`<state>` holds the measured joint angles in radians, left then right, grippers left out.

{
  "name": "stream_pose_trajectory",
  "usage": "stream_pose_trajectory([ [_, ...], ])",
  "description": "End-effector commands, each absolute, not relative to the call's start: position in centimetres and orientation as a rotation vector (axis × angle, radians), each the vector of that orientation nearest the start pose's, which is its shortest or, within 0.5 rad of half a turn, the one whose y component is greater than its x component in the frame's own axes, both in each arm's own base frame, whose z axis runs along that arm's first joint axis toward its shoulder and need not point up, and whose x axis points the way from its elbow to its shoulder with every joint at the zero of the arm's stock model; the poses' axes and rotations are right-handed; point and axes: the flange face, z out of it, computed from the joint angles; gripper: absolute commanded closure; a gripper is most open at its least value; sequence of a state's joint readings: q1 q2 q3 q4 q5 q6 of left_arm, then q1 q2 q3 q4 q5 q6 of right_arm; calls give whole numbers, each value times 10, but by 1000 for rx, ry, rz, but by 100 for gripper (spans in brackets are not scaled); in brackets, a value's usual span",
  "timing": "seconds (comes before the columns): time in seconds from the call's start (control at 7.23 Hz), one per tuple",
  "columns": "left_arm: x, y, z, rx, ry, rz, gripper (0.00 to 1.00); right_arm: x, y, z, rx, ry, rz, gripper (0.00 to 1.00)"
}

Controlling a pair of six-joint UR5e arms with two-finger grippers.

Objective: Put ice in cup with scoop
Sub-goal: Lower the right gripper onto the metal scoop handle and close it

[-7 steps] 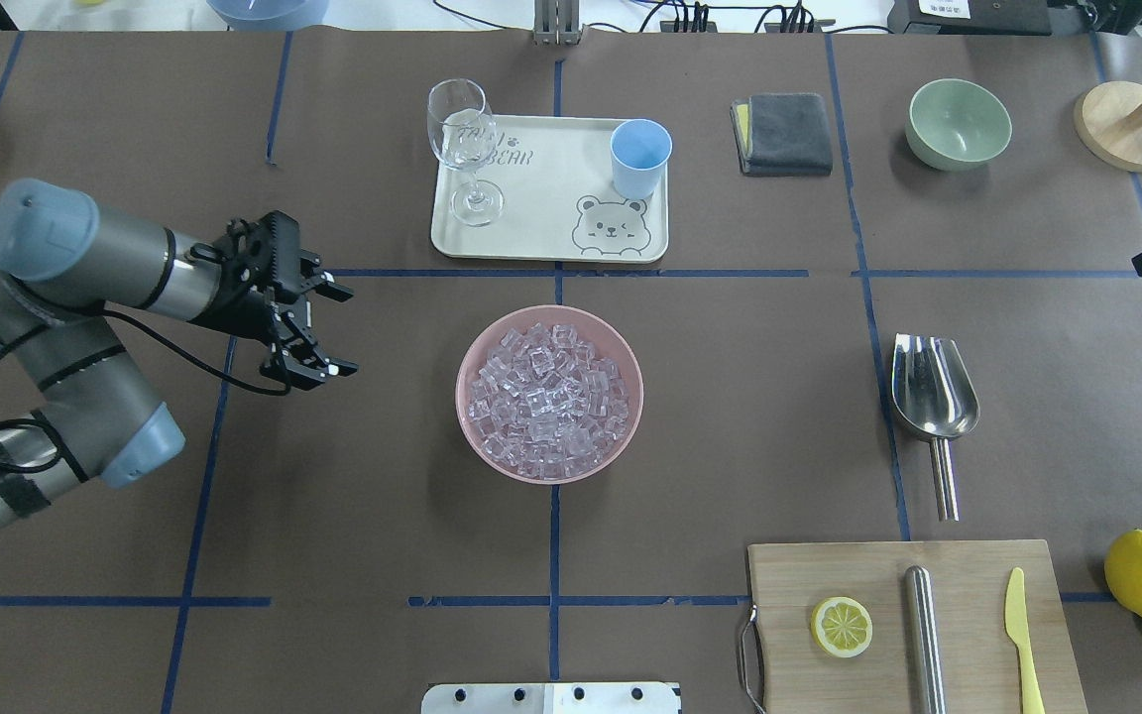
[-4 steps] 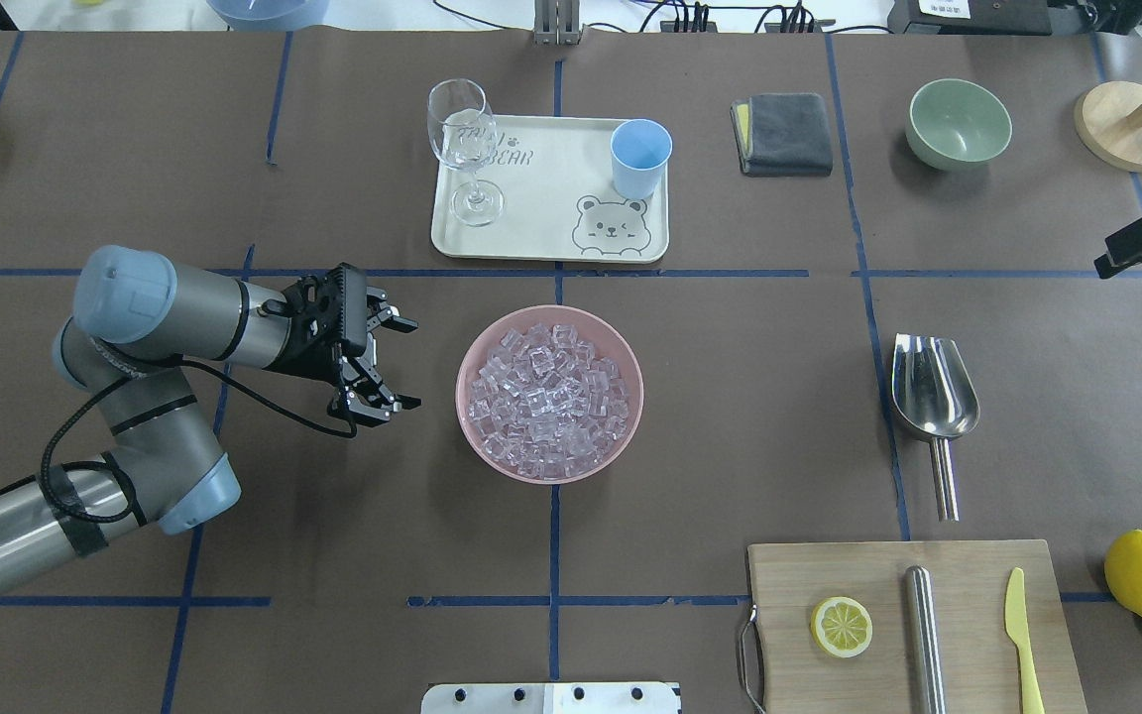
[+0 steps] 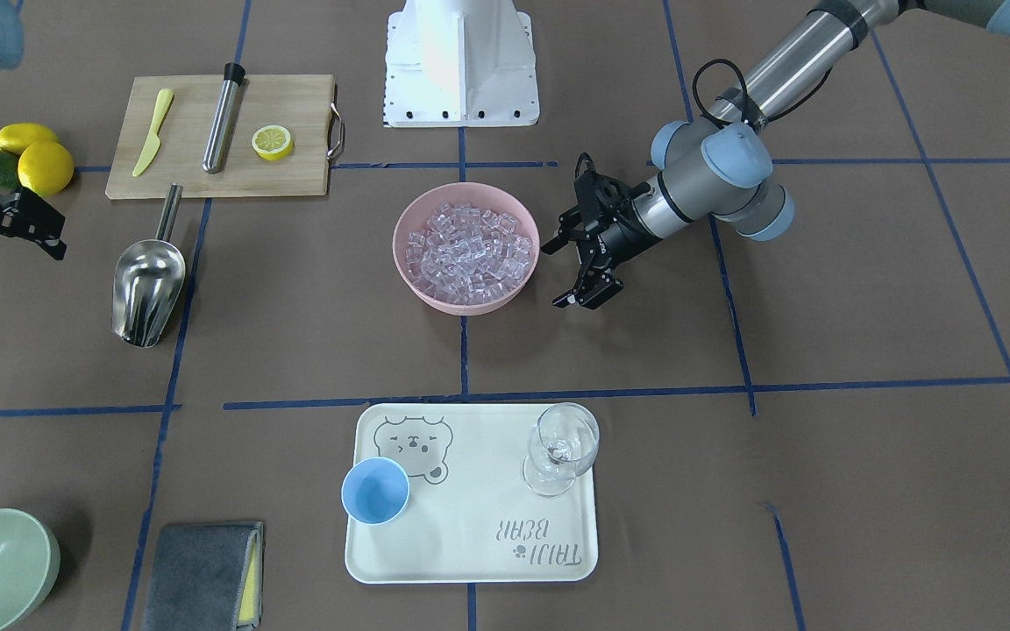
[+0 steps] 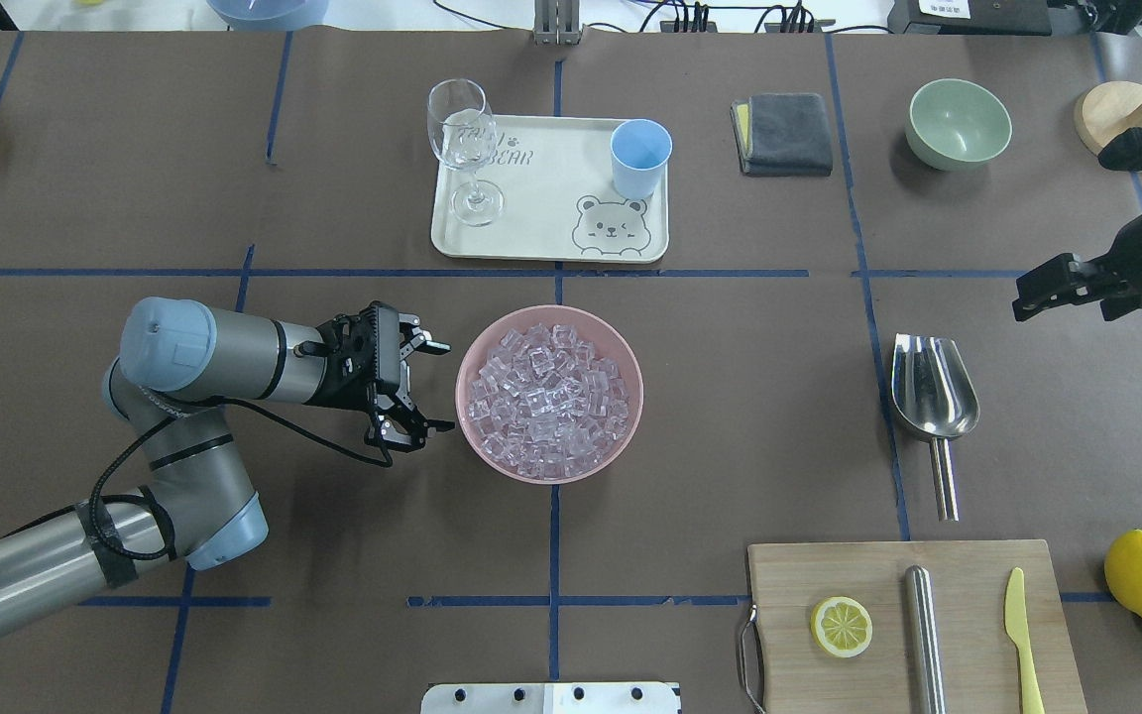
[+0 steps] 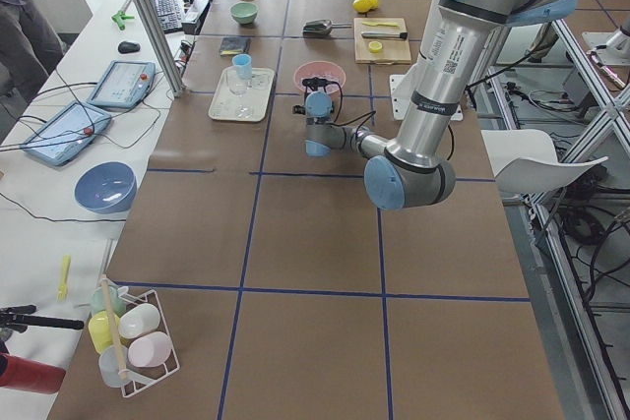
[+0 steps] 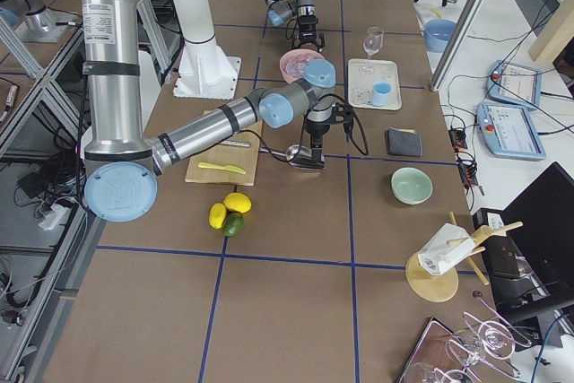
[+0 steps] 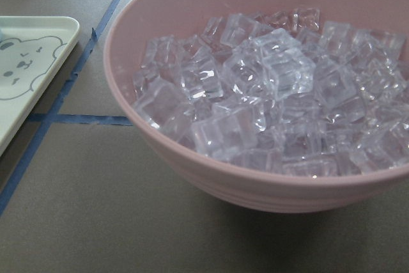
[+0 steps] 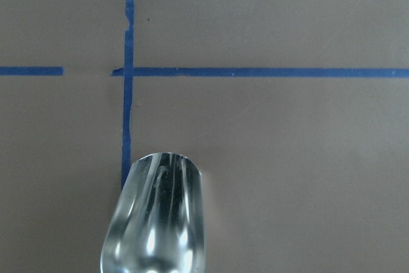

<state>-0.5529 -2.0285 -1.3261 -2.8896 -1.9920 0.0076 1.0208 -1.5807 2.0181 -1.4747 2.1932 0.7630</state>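
Note:
The ice [image 4: 549, 399] fills a pink bowl [image 4: 637, 392] at the table's middle; it also shows in the left wrist view [image 7: 268, 87]. My left gripper [image 4: 444, 387] is open and empty, level with the bowl's left rim, both fingers just outside it. The light-blue cup [image 4: 640, 157] stands upright on the cream bear tray [image 4: 541, 208]. The steel scoop [image 4: 933, 392] lies on the table at the right, handle toward me. My right gripper [image 4: 1027, 297] is open and empty, above and just beyond the scoop's trough, whose front lip shows in the right wrist view [image 8: 160, 222].
A wine glass [image 4: 462, 139] stands on the tray's left. A cutting board [image 4: 968, 595] with a lemon slice, steel cylinder and yellow knife lies front right. Lemons [image 4: 1141, 573], a green bowl [image 4: 958, 124] and a grey cloth [image 4: 784, 134] lie at the right.
My left arm has swung right until its open gripper reaches the pink bowl's left side. My right gripper has come in from the right edge toward the scoop.

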Motion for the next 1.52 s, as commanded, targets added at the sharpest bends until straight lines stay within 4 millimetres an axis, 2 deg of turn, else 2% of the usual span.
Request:
stream_pose_trajectory([
  [0.0,520,-428,364,1235,1094,1116,0,-218,-405,450,-13,-831,97,0],
  [0.28,519,-428,363,1237,1094,1116,0,-250,-369,460,-36,-840,147,0],
  [0.42,519,-428,362,1240,1095,1115,0,-273,-355,461,-28,-807,149,0],
  [0.69,519,-428,362,1240,1095,1115,0,-302,-331,456,-39,-800,101,12],
  [0.83,519,-428,362,1241,1096,1115,0,-315,-323,456,-43,-791,99,15],
  [1.11,519,-428,362,1241,1096,1115,0,-329,-312,460,-48,-777,72,24],
  [1.38,520,-428,361,1243,1097,1115,0,-332,-308,464,-58,-765,62,42],
])
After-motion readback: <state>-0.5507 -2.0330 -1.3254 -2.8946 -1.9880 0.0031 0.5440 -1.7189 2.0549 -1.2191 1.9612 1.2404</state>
